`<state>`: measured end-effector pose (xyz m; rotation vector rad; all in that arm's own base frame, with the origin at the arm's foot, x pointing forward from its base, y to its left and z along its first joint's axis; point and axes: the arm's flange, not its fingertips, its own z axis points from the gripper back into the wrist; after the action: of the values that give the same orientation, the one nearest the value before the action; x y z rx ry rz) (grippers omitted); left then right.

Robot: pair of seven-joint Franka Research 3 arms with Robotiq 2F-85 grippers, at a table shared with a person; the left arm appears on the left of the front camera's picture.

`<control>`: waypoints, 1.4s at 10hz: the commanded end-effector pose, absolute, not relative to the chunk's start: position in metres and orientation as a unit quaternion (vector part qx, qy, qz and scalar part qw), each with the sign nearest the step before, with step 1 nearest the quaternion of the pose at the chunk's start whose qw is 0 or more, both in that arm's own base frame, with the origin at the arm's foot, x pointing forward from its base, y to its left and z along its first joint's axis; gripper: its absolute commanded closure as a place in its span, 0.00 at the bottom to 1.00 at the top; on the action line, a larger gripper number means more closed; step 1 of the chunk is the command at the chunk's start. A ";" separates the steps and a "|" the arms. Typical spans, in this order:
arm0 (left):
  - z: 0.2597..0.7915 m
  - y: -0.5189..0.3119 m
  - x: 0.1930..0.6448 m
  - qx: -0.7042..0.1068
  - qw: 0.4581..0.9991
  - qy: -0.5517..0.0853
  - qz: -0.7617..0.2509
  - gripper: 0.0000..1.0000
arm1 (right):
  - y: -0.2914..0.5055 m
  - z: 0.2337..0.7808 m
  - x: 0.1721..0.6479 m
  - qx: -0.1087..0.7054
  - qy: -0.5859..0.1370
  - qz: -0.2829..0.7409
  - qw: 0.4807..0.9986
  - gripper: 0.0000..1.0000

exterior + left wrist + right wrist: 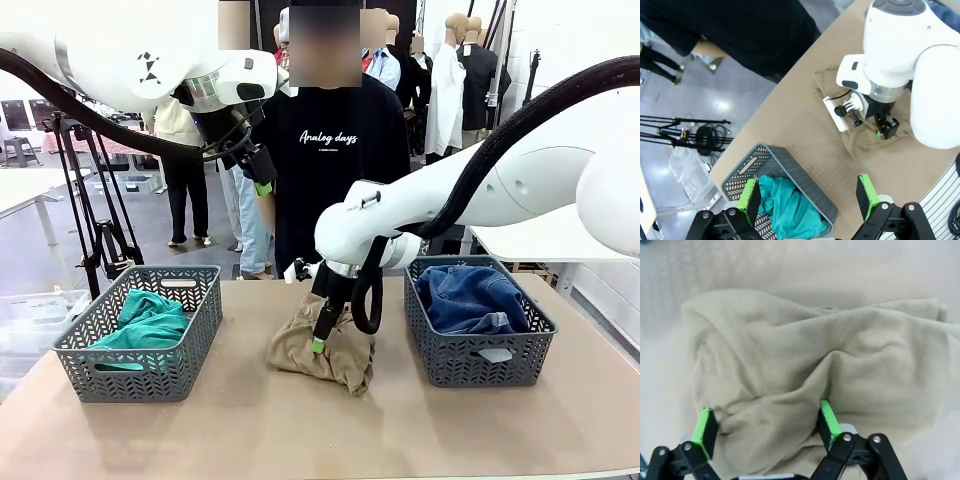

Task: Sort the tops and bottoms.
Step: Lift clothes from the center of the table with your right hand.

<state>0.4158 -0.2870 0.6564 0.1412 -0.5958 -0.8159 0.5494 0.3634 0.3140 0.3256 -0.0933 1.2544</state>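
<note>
A tan-khaki top (300, 358) lies crumpled in the middle of the table. My right gripper (320, 340) is pressed down into it, jaws open, with a fold of the tan cloth (805, 355) bulging between its green pads (829, 419). The teal-green top (148, 320) lies in the left basket (140, 378). Blue denim bottoms (470, 295) fill the right basket (480, 368). My left gripper (262, 180) hangs high above the table's far left, open and empty. Its wrist view looks down between its pads (749, 196) on the teal shirt (785, 205) and the tan top (865, 145).
A person in a black T-shirt (330, 150) stands at the far edge of the table, close behind my raised left gripper. Bare tabletop (320, 440) runs along the near edge and between the two baskets.
</note>
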 end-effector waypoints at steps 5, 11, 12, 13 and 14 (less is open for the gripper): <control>0.658 -0.285 0.416 0.067 0.872 -0.289 -0.389 0.01 | 0.367 0.332 0.551 0.129 -0.028 0.590 0.797 0.95; 0.658 -0.285 0.416 0.067 0.872 -0.289 -0.389 0.01 | 0.350 0.387 0.550 0.127 -0.097 0.569 0.806 1.00; 0.658 -0.285 0.416 0.067 0.872 -0.289 -0.389 0.01 | 0.338 0.421 0.548 0.116 -0.149 0.559 0.808 1.00; 0.658 -0.285 0.416 0.067 0.872 -0.289 -0.389 0.01 | 0.328 0.453 0.542 0.110 -0.194 0.549 0.805 1.00; 0.658 -0.285 0.416 0.067 0.872 -0.289 -0.389 0.01 | 0.320 0.479 0.534 0.101 -0.226 0.539 0.805 1.00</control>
<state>0.4157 -0.2869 0.6566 0.1412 -0.5963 -0.8157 0.5596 0.3349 0.4730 0.2330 -0.4027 1.1738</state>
